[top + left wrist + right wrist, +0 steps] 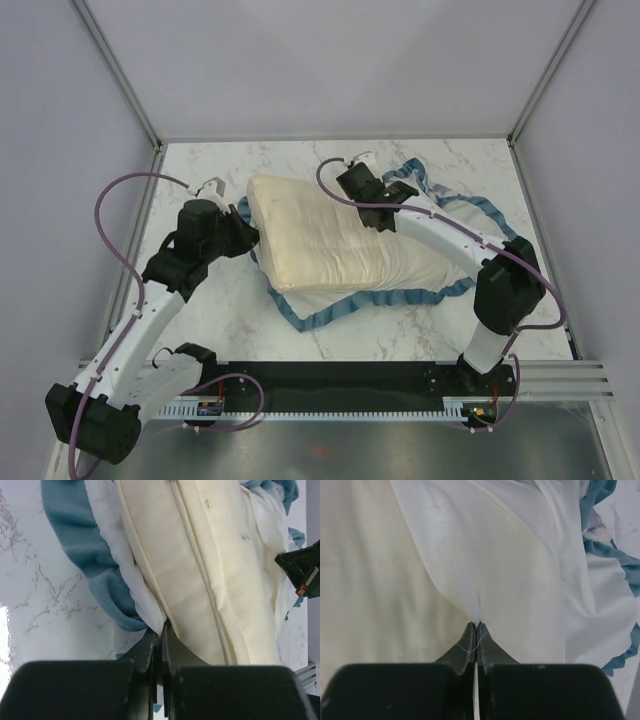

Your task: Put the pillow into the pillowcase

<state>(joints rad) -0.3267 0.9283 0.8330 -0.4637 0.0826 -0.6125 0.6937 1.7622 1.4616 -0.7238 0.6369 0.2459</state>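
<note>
The cream pillow [320,235] lies in the middle of the marble table, its right end under the white inside of the pillowcase [425,265]. The pillowcase's blue ruffled edge [340,312] runs round the front. My left gripper [252,238] sits at the pillow's left end. In the left wrist view it [162,627] is shut on a fold of the white pillowcase [142,600] beside the pillow [210,570]. My right gripper [348,180] is at the pillow's far edge. In the right wrist view it [479,626] is shut, pinching white pillowcase fabric [510,570] next to the pillow [370,580].
The marble table [210,310] is walled by grey panels on three sides. A black rail [340,385] carrying the arm bases runs along the near edge. The right arm's forearm [440,235] crosses over the pillowcase's right half.
</note>
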